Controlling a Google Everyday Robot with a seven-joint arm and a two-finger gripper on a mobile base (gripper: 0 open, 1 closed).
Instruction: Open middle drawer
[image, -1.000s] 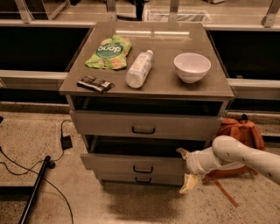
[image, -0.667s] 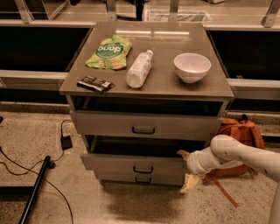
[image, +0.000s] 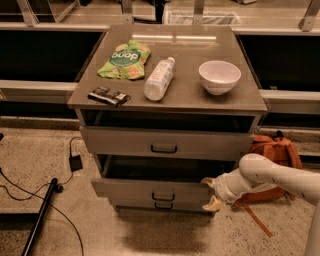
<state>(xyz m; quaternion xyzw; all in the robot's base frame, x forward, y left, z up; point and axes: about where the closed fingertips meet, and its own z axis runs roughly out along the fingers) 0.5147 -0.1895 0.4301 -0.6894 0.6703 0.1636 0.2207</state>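
Observation:
The middle drawer (image: 130, 189) is a wide grey metal drawer with a small dark loop handle (image: 160, 196). It stands pulled out a little from the cabinet, with a dark gap above its front. My gripper (image: 209, 193) is at the right end of that drawer front, on a white arm that comes in from the right. Its two pale fingers are spread, one (image: 207, 182) at the top edge of the front and one (image: 210, 204) below it. They hold the drawer front.
The top drawer (image: 165, 142) is slightly out; the bottom drawer (image: 160, 205) sits under the middle one. On the cabinet top lie a green bag (image: 124, 59), a bottle (image: 158, 79), a white bowl (image: 219, 76) and a dark bar (image: 108, 96). An orange backpack (image: 272, 150) is on the right; a black pole (image: 40, 220) and cables are on the left.

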